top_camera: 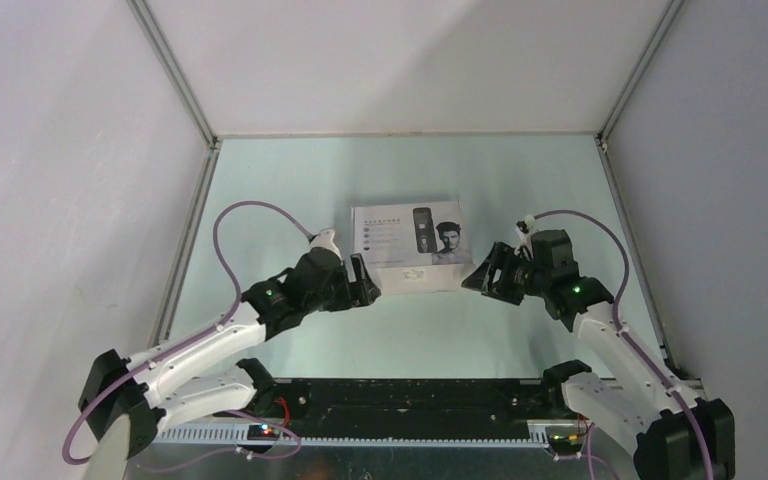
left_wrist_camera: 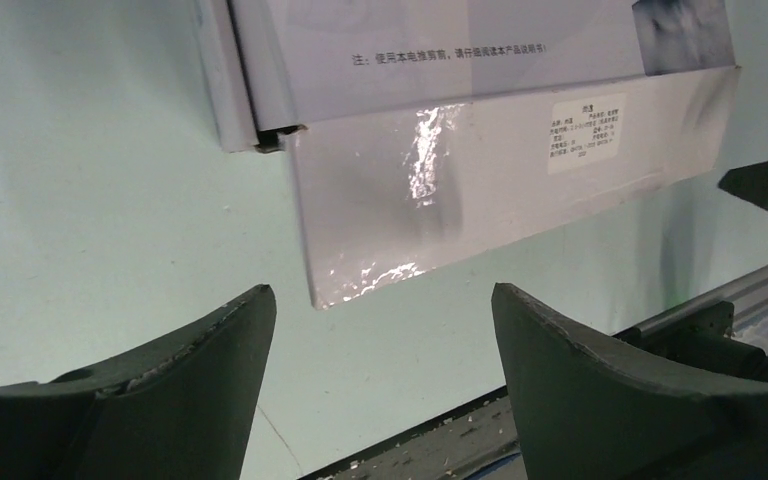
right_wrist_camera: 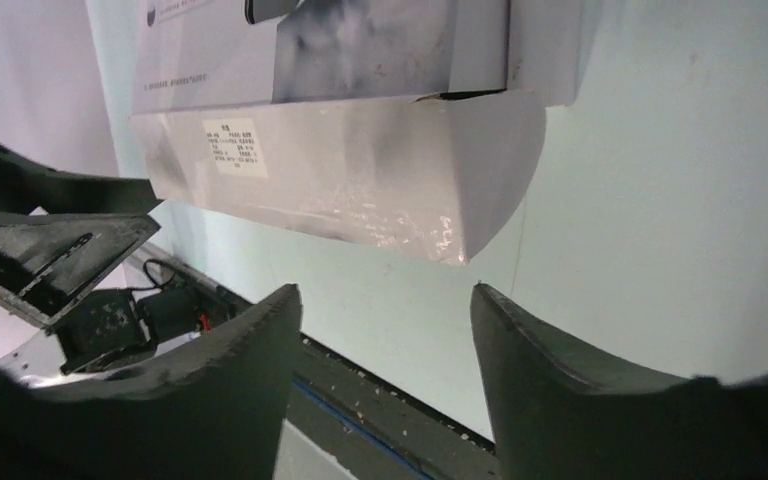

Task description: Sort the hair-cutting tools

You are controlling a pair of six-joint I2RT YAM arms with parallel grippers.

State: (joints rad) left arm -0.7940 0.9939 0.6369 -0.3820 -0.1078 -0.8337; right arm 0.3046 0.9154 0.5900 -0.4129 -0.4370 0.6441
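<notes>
The white box with the printed lid (top_camera: 409,246) lies in the middle of the table, its lid down but the front flap not tucked in; it also shows in the left wrist view (left_wrist_camera: 480,130) and the right wrist view (right_wrist_camera: 340,170). No black hair-cutting tools are in view. My left gripper (top_camera: 368,282) is open and empty, just off the box's near left corner. My right gripper (top_camera: 482,278) is open and empty, just off the box's near right corner. Neither touches the box.
The pale green table (top_camera: 400,330) is walled by white panels on the left, back and right. A black rail (top_camera: 410,395) runs along the near edge between the arm bases. The other arm's fingers (right_wrist_camera: 50,250) show in the right wrist view.
</notes>
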